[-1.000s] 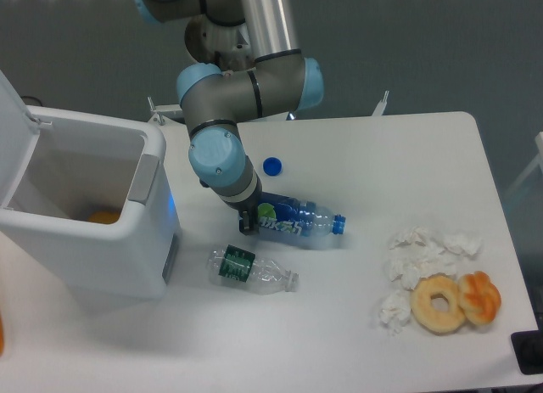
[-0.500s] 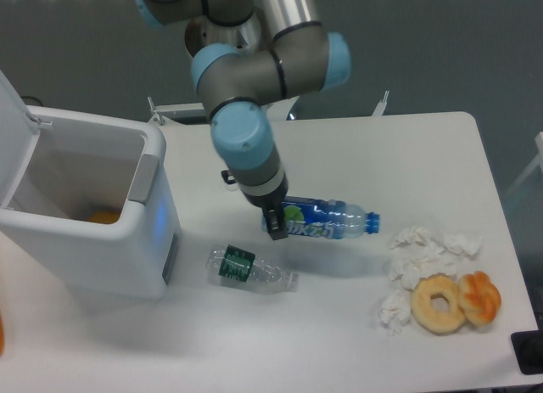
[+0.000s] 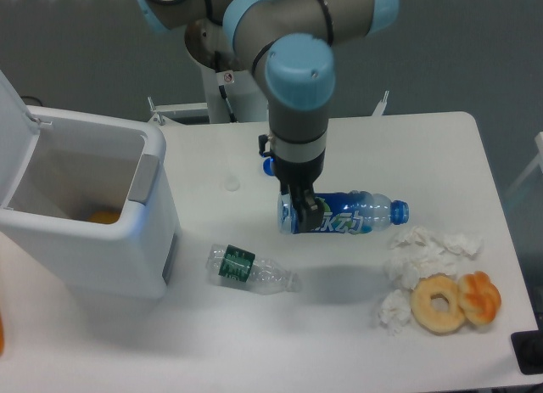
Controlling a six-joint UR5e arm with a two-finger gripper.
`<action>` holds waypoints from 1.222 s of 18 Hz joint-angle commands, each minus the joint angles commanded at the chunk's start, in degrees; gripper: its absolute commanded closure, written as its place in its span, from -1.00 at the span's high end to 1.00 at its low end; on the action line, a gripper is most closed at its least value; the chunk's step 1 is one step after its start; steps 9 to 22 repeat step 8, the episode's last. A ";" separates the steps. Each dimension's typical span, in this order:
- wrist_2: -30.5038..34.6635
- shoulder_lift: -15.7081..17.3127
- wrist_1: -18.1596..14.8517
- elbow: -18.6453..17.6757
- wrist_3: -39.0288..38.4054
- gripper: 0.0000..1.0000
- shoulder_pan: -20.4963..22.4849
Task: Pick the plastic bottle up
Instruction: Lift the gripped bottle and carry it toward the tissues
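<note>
Overhead view of the table (image 3: 399, 147). The gripper (image 3: 303, 213) is clenched on the base end of the bottle (image 3: 349, 216), which hangs level above the tabletop with its blue cap pointing right; its shadow falls on the table below. A second bottle (image 3: 251, 271) with a dark green band lies on the table, below and left of the held one. A loose blue cap (image 3: 268, 165) sits behind the arm. At left stands an open white bin (image 3: 127, 232). At right, crumpled tissues (image 3: 422, 255) lie beside a doughnut (image 3: 439, 304) and a pastry (image 3: 481, 296).
</note>
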 joint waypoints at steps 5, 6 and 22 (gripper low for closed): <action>0.00 0.09 0.00 -0.35 0.09 0.56 0.53; 0.00 0.17 0.00 -0.44 0.09 0.56 0.53; -0.18 0.44 0.00 -0.53 0.09 0.55 0.96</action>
